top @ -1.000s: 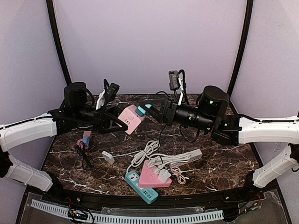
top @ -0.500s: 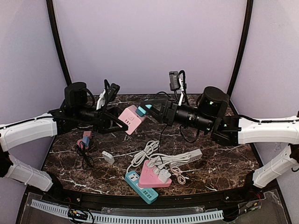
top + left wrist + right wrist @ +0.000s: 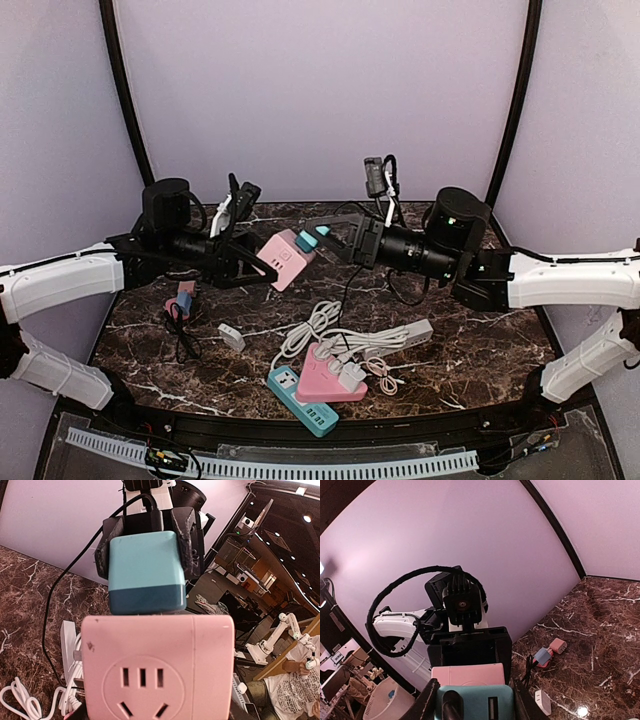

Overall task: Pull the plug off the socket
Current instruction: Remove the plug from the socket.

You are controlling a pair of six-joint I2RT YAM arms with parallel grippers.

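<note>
A pink cube socket is held in the air between the two arms, above the back of the marble table. My left gripper is shut on it; in the left wrist view the socket fills the lower frame and hides my fingers. A teal plug with a black cable sits against the socket's right face. My right gripper is shut on the plug, its black fingers clamping both sides of the plug. In the right wrist view the plug sits in front of the socket.
On the table lie a teal power strip, a pink triangular socket with white plugs, a white strip with coiled white cable, a small white adapter and a pink and blue adapter pair with black cord.
Both grippers, with socket and plug, have hardly moved. The plug still sits against the socket.
</note>
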